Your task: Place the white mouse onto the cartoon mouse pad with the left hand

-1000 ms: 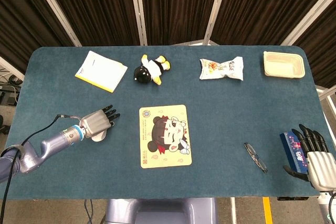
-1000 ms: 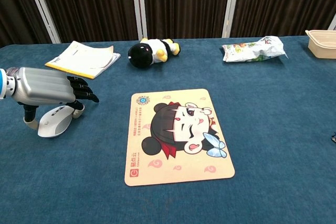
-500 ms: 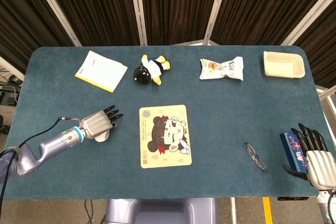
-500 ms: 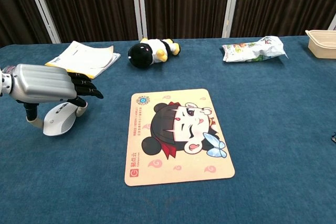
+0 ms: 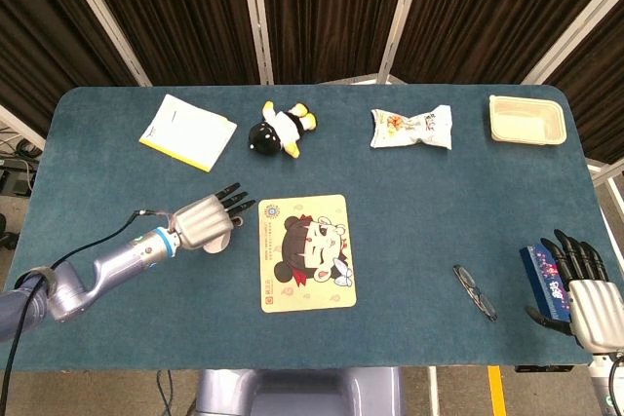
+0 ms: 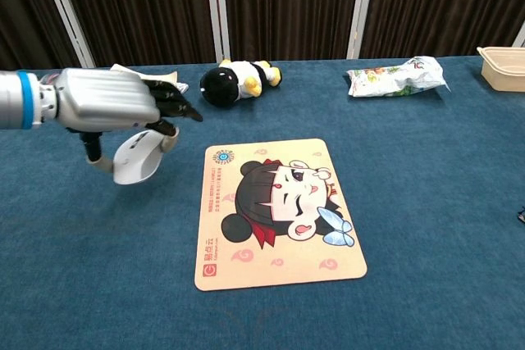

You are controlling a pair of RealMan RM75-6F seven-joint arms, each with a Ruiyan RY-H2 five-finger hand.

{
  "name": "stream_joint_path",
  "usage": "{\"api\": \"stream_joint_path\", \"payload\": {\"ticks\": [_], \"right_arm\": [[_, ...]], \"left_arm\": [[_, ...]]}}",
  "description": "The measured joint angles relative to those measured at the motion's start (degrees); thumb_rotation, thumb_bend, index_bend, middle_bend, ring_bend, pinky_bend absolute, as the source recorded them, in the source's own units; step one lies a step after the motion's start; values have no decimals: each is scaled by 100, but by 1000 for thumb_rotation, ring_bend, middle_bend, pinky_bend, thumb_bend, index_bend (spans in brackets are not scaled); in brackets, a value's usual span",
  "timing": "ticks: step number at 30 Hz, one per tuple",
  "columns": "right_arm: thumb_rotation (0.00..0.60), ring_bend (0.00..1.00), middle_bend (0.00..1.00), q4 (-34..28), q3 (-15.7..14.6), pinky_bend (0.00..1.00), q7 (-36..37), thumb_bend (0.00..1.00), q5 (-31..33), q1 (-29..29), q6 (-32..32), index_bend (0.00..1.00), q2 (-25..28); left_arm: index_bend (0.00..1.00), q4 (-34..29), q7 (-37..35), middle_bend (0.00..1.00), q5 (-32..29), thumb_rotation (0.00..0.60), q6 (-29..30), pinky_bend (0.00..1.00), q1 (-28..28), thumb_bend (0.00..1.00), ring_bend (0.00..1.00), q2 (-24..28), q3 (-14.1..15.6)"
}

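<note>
My left hand (image 5: 208, 221) grips the white mouse (image 6: 135, 157) from above, thumb on its left side and a finger on its right side. In the chest view the mouse looks lifted a little off the table, just left of the cartoon mouse pad (image 6: 279, 211). In the head view the left hand hides most of the mouse; only a white edge (image 5: 218, 241) shows beside the pad (image 5: 305, 252). The pad lies flat at the table's middle with nothing on it. My right hand (image 5: 587, 291) hovers at the near right corner, fingers spread, holding nothing.
Along the far side lie a yellow-edged notebook (image 5: 187, 132), a black-and-white plush toy (image 5: 281, 130), a snack bag (image 5: 410, 129) and a beige container (image 5: 526, 120). Glasses (image 5: 475, 291) and a blue packet (image 5: 542, 278) lie near the right hand.
The left hand has carried the white mouse up and to the right, from the table's left part to just beside the pad's left edge. The right hand has not moved.
</note>
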Motion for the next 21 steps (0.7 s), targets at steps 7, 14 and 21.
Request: {"api": "stream_joint_path", "payload": {"ticks": [7,14,21], "right_arm": [[600,0,0,8,-5,0,29,97,-5,4,-6,83,5],[600,0,0,19,-14,0,77,97,-18,11,-15,83,17],[600,0,0,30,-20,0,139,99,-17,28,-50,83,39]], "left_arm": [[634,-194,547,0,-297,600,-367,0,-355,175,0,-402,-423],[634,-105,1087,0,-561,600,-833,0,-717,176,0,-986,-684],[634,311,1572,0,-835,600,-1180,0,-1043,176,0,-1633,-891]]}}
